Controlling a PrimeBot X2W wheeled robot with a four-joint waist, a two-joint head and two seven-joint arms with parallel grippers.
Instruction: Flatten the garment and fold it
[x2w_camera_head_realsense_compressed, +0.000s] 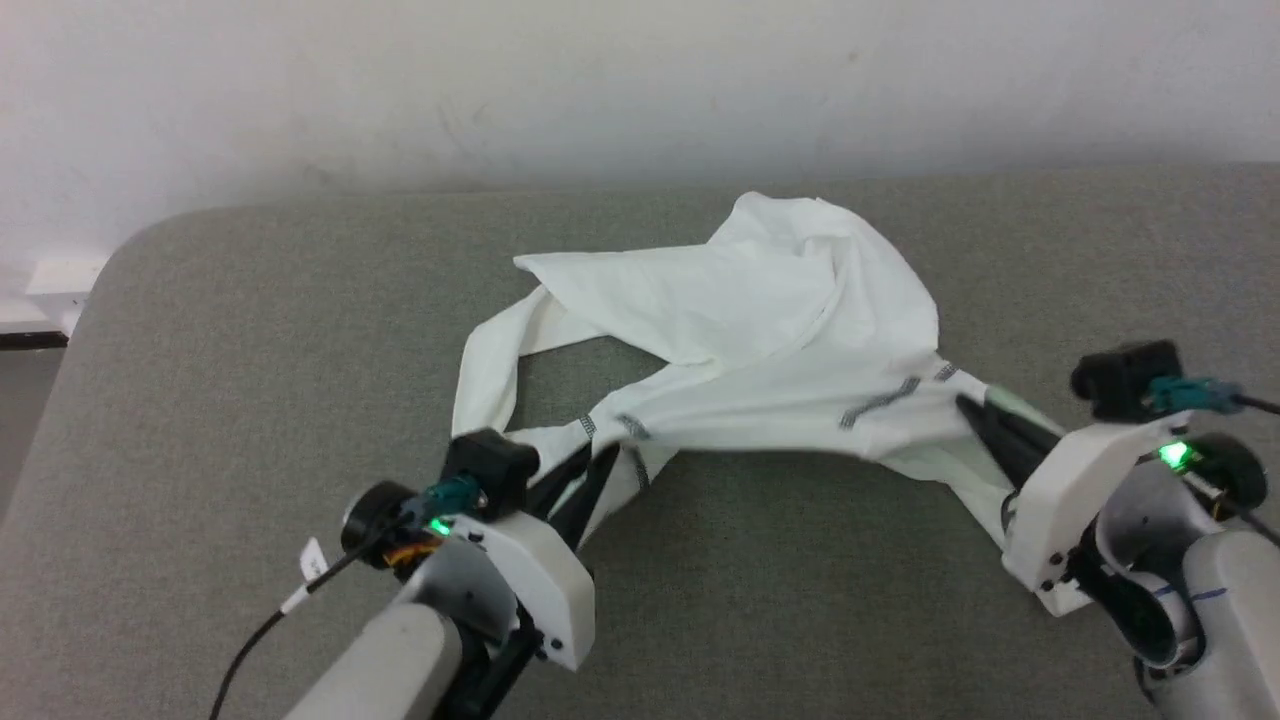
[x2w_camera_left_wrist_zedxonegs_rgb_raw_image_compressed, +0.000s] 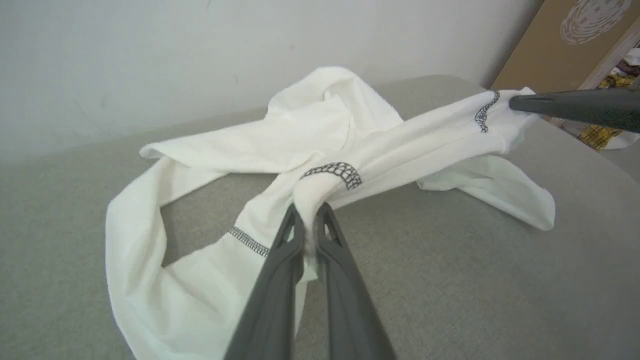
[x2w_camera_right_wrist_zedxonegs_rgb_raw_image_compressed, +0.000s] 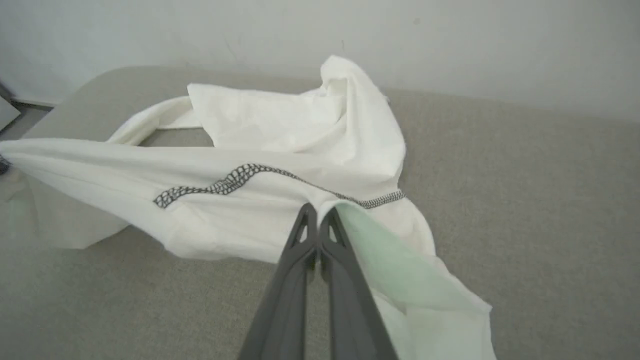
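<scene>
This looks like a plain test room or lab rather than a home. A wide desk (x2w_camera_head_realsense_compressed: 250, 330) covered in grey felt-like fabric, with a rounded corner, stands against a plain white wall (x2w_camera_head_realsense_compressed: 500, 90). A dark skirting strip (x2w_camera_head_realsense_compressed: 30, 340) runs low at the left. Beyond one end of the desk stands a brown board (x2w_camera_left_wrist_zedxonegs_rgb_raw_image_compressed: 550, 45), with yellow clutter (x2w_camera_left_wrist_zedxonegs_rgb_raw_image_compressed: 597, 135) beside it.

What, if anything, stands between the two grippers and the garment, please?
Nothing visible does: the left gripper and the right gripper are each shut on the garment, whose rest lies crumpled on the grey surface.
</scene>
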